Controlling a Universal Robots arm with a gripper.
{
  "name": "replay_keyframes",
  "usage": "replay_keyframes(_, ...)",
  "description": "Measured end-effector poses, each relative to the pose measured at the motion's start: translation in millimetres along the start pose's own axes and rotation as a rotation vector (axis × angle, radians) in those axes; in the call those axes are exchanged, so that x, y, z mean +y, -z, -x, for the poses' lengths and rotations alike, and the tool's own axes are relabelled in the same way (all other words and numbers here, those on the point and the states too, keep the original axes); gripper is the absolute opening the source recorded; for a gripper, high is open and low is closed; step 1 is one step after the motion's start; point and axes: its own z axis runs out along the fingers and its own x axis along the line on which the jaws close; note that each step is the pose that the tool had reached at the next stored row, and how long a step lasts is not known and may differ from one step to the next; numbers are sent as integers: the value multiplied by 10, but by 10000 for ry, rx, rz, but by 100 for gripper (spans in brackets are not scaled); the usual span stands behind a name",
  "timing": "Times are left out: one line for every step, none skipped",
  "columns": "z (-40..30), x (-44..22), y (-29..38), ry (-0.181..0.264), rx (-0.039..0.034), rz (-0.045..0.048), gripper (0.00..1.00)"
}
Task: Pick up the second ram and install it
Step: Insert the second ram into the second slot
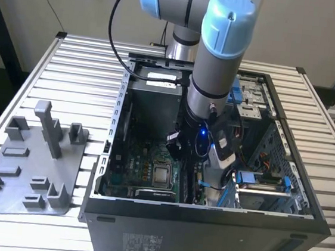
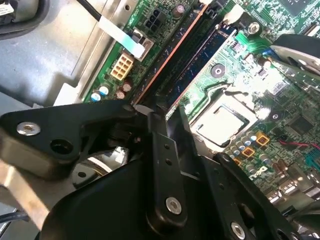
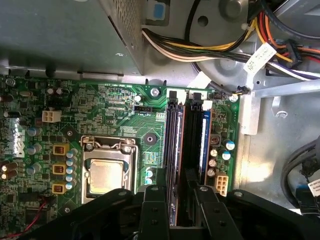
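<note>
Down inside the open computer case, gripper poised over the memory slots at one edge of the motherboard. Cannot tell whether clamped or loose. Straight ahead of it, the second ram, seen edge-on, lying along a slot. Just beside that, a blue module standing in a neighbouring slot. Further across the board, the processor socket. Outside the case, towards the table's exterior-view left edge, a grey fixture tray.
</note>
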Motion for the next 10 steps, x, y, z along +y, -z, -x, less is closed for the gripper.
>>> replay_keyframes(0,0,5,-4,1,-2,29)
replay_keyframes(1,1,34,-12,-1,2,29)
replay_keyframes(1,2,80,-16,0,-1,29)
replay_keyframes(2,3,128,-17,0,1,29)
replay_keyframes(2,3,173,-18,0,-1,29)
replay_keyframes(3,5,218,-18,0,0,29)
replay_keyframes(3,5,263,-18,0,-1,29)
replay_keyframes(4,7,308,-17,0,-1,29)
replay_keyframes(5,7,342,-17,-1,0,29)
replay_keyframes(5,7,346,-17,0,-1,29)
